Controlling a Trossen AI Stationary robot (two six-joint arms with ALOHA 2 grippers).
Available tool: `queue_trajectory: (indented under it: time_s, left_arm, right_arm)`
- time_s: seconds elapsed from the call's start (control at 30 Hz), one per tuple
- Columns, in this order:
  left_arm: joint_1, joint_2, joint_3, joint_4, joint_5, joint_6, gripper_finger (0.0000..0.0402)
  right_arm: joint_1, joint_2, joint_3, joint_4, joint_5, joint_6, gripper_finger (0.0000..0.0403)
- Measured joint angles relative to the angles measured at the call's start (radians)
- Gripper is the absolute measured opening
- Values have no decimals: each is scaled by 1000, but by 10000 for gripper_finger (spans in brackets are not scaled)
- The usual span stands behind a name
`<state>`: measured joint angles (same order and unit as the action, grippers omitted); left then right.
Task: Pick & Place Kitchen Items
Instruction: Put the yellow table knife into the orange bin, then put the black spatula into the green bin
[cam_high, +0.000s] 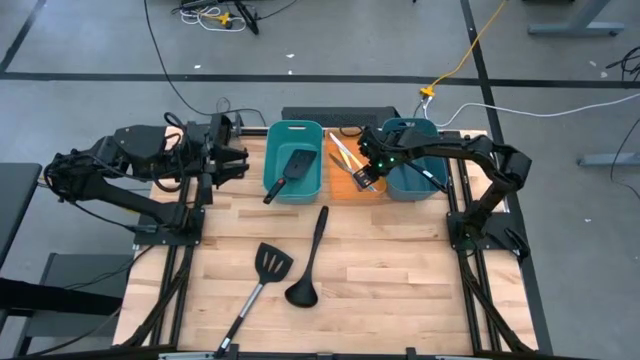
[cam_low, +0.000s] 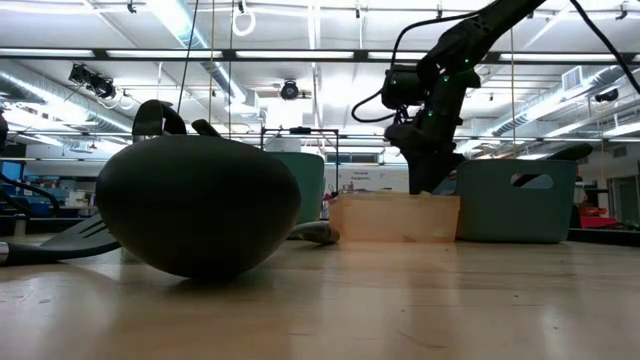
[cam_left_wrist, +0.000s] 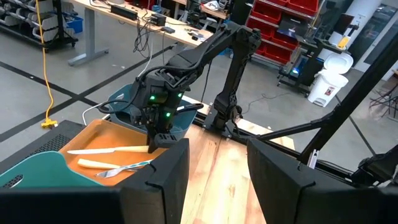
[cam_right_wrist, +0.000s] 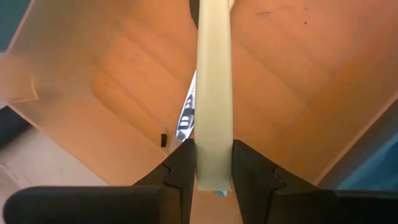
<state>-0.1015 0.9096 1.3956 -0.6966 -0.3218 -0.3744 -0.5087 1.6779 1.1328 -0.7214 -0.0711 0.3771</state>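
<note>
I am clamping a white stick (cam_right_wrist: 214, 93) in my right claw (cam_right_wrist: 212, 163), reaching down into the orange bin (cam_high: 345, 185) on the bench (cam_high: 380, 270). My wrist view is showing this grip. My left claw (cam_left_wrist: 217, 168) is waiting apart, holding nothing, beside the teal bin (cam_high: 296, 132).

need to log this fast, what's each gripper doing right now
Left gripper: open, holding nothing, waiting at the table's left edge.
Right gripper: shut on a cream-white stick, over the orange bin.
</note>
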Motion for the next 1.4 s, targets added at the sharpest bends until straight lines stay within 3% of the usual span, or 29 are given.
queue_trajectory:
  time_s: [0.67, 1.13, 1.4]
  left_arm:
    - [0, 0, 0, 0, 0, 0, 167]
    - [0, 0, 0, 0, -14, 0, 167]
    - [0, 0, 0, 0, -19, -15, 167]
  right_arm:
    - [0, 0, 0, -14, 3, 8, 95]
    - [0, -1, 0, 7, 10, 6, 182]
    - [0, -16, 0, 76, -1, 3, 196]
